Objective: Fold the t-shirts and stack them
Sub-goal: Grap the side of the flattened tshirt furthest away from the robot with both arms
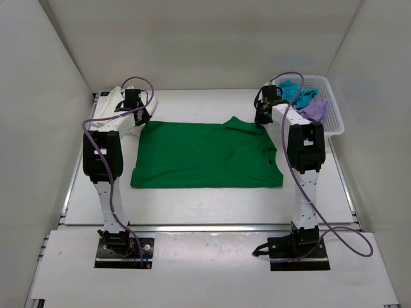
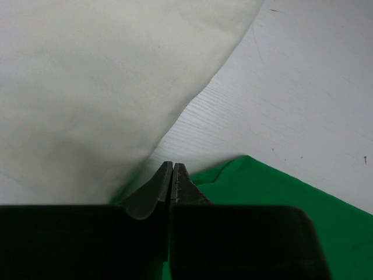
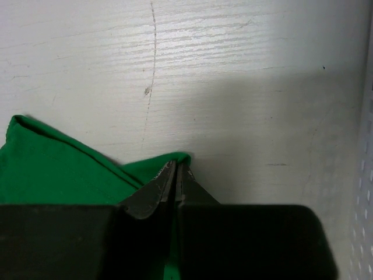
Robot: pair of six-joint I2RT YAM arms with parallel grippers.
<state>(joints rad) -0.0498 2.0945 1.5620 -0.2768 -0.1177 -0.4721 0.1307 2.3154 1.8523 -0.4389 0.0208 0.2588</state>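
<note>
across the middle of the table point(image 1: 192, 199) the green t-shirt point(image 1: 205, 157) lies flat, folded in half lengthwise. the left gripper point(image 2: 173, 165), jaws pressed together, pinches its far left corner, just beside the cream t-shirt point(image 1: 114, 99). the right gripper point(image 3: 176, 163) pinches the far right corner likewise. the teal t-shirt point(image 1: 292, 90) and the lilac t-shirt point(image 1: 314, 108) sit bunched in the basket point(image 1: 334, 122).

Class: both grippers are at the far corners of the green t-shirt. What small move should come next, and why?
Probably lift both corners together a little. The left gripper and right gripper look shut on the far corners of the green t-shirt, which lies flat, folded in half lengthwise. Lifting would free that edge for folding toward the near side.
</note>
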